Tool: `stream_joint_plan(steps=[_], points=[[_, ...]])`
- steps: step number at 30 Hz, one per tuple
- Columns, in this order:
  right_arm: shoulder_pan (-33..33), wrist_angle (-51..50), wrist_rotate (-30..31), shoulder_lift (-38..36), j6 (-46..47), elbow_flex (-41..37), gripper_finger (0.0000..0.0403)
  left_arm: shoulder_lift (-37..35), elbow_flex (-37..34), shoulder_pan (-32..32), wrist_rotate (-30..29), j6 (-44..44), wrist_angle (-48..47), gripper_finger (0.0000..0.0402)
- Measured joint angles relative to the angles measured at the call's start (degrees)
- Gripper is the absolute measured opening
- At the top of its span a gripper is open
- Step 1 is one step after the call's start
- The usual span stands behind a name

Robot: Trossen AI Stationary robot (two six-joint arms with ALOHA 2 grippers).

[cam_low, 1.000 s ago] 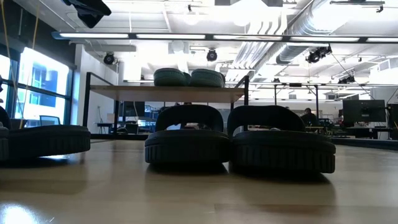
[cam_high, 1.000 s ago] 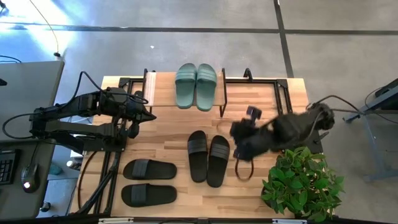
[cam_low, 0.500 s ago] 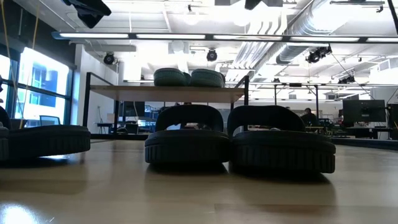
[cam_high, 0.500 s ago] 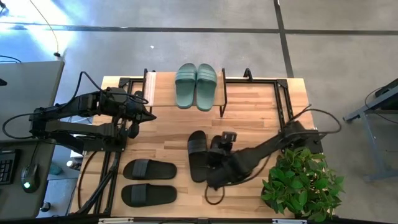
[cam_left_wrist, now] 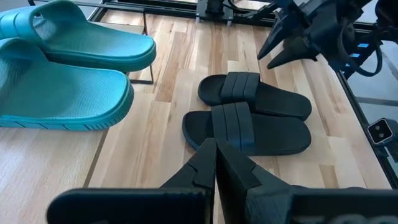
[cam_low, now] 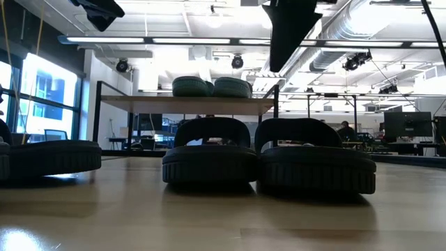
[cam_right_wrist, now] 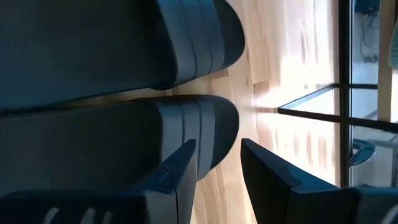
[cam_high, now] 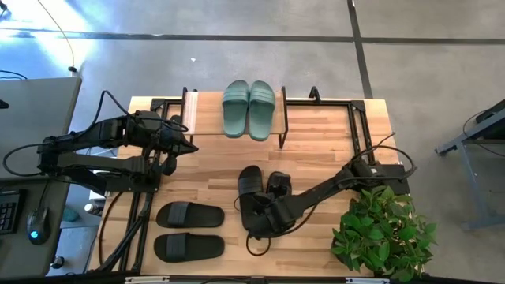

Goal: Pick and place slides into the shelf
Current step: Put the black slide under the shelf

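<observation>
Two sage-green slides point(cam_high: 248, 109) lie with their soles on the shelf's wooden top board point(cam_high: 207, 103), also seen in the low view point(cam_low: 188, 103). One black pair point(cam_left_wrist: 249, 118) lies side by side mid-table. My right gripper point(cam_right_wrist: 217, 144) hangs open just above this pair, clear of it point(cam_low: 279, 59). One finger stands over a slide's strap point(cam_right_wrist: 186, 134); the other stands over bare wood beside that slide. A second black pair point(cam_high: 189, 230) lies near the front left. My left gripper point(cam_left_wrist: 216, 146) stays shut and raised at the table's left point(cam_high: 189, 147), holding nothing.
A potted plant point(cam_high: 383, 229) stands at the near right corner, close under my right arm. A thin black metal frame point(cam_high: 357, 126) runs along the far right of the table. Bare wood lies between the shelf and the middle pair.
My right gripper has come down and swung toward the table's left and near edge, from beside the middle black pair to just above it, tipping further downward. Its fingers stay open. No slide has moved.
</observation>
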Motion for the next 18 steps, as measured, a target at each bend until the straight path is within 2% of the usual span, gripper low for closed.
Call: stream_joint_plan(steps=[8,15,18], points=[[0.0,-0.2,0.6,0.4,3.5,-0.1,0.0114,0.0,0.0,0.0,0.0,0.0,0.0,0.0001],[0.1,4.7,-0.5,-1.1,7.9,-11.2,0.0114,0.0,0.0,0.0,0.0,0.0,0.0,0.0001],[0.8,6.2,0.6,-2.2,11.8,-13.5,0.0114,0.0,0.0,0.0,0.0,0.0,0.0,0.0001]])
